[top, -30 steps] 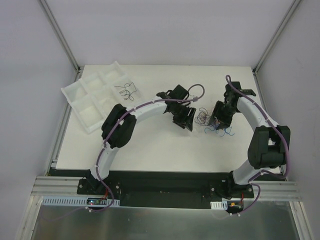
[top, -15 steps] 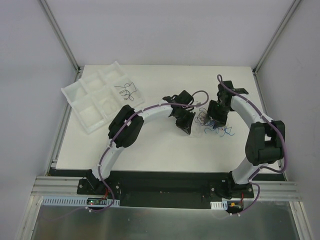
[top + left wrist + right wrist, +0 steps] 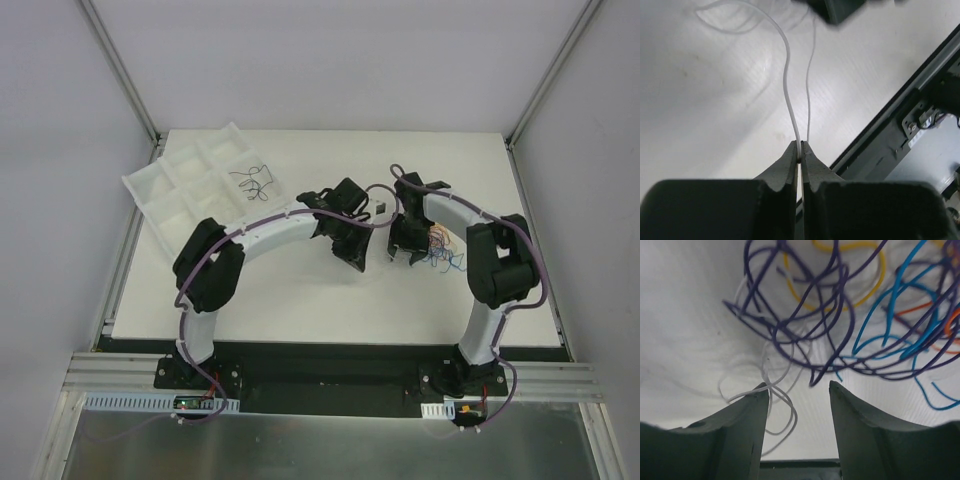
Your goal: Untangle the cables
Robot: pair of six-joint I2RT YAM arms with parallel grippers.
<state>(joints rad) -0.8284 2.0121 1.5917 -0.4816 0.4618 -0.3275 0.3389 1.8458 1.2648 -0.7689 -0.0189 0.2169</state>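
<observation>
The cables form a tangle (image 3: 440, 250) of purple, blue, orange and yellow loops on the white table, right of centre. In the left wrist view my left gripper (image 3: 800, 145) is shut on a thin white cable (image 3: 788, 75), which rises in a curve away from the fingertips. From above, the left gripper (image 3: 352, 256) sits left of the tangle. My right gripper (image 3: 405, 248) hovers at the tangle's left edge, open. In its wrist view the right gripper (image 3: 799, 386) has purple loops (image 3: 852, 315) and a blue cable (image 3: 895, 295) ahead, and a white cable loop (image 3: 790, 412) lies against the left finger.
A white compartment tray (image 3: 175, 205) stands at the back left with a black cable (image 3: 250, 180) in one cell. The table's front edge and a black rail (image 3: 890, 145) lie close to the left gripper.
My left gripper has shut on the white cable and drawn back to the left. The right arm has swung left, and its gripper now sits on the tangle's left side.
</observation>
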